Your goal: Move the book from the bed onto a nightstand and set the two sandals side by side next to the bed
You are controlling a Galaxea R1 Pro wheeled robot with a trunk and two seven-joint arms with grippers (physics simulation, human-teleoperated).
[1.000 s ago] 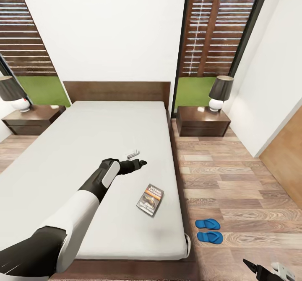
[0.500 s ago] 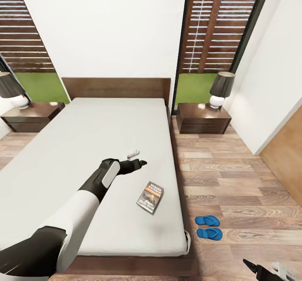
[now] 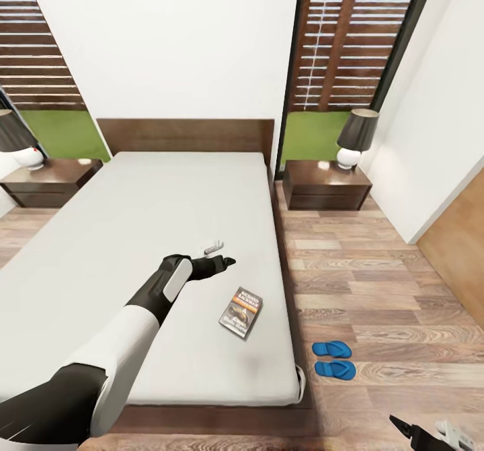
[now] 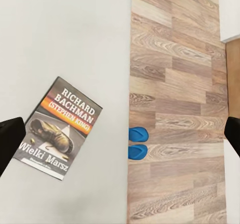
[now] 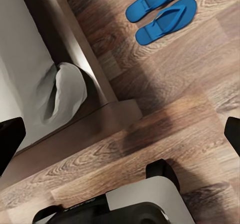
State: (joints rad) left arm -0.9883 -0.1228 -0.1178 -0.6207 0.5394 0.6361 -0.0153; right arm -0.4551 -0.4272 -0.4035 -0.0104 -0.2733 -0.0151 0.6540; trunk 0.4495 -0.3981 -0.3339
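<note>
Head view: the bed (image 3: 168,236) is taken as the landmark; the left arm is stretched over the mattress toward its right edge.
Book: the book (image 3: 240,312) is seen lying flat, cover up, on the mattress near the bed's right edge and toward its foot end; in the left wrist view (image 4: 57,129) it lies below the gripper, slightly to one side.
Left gripper: the left gripper (image 3: 218,253) is held above the mattress, just short of the book on the headboard side; its fingers are spread wide and nothing is held.
Right gripper: the right gripper (image 3: 430,434) is seen low beyond the bed's foot corner; in its wrist view the fingertips stand far apart, empty.
Sandals: the sandals (image 3: 334,359) are seen side by side on the floor just beside the bed's right edge; this part is judged done.
Nightstand: the nightstand (image 3: 326,185) at the bed's right head corner is judged the nearer target.
Handling: the book is judged light, thin and somewhat flexible, flat against soft bedding; a pinch across one long edge, pressed slightly into the mattress, is judged best.
</note>
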